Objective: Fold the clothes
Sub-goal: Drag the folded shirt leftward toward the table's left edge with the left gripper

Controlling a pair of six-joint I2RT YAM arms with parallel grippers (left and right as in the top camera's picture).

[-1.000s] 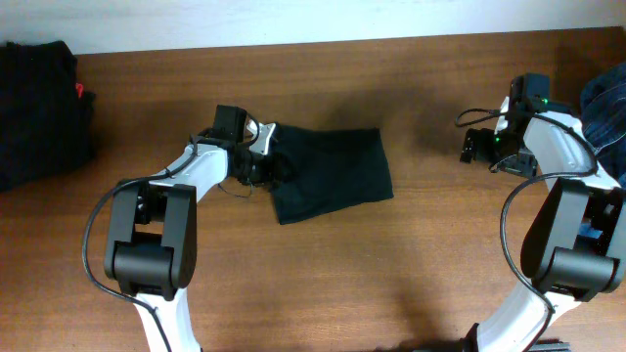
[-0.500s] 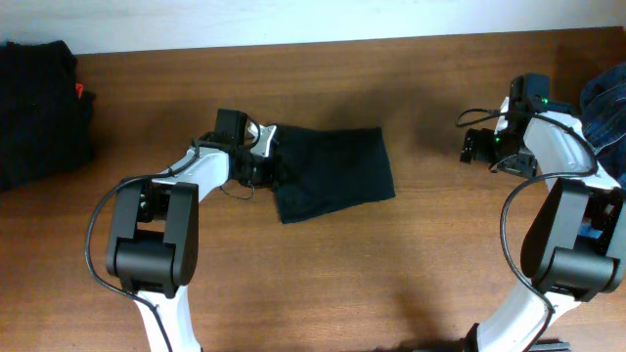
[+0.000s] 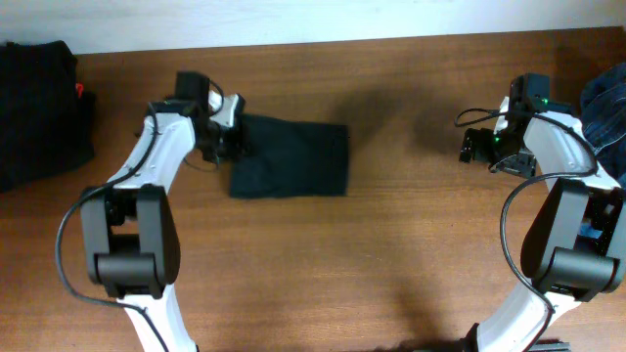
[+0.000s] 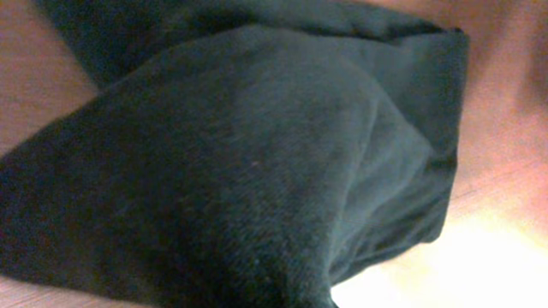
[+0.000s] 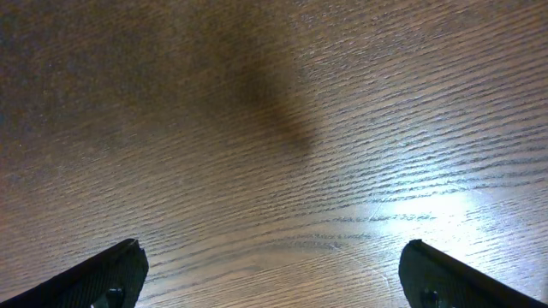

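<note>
The left gripper (image 3: 231, 139) has dragged the folded black T-shirt (image 3: 293, 161) leftward and farther back across the wooden table (image 3: 391, 254), pinching its left edge tight. The right gripper (image 3: 475, 146) hovers over bare wood, jaws spread wide. A dark clothes pile (image 3: 39, 108) lies at the far-left edge.
</note>
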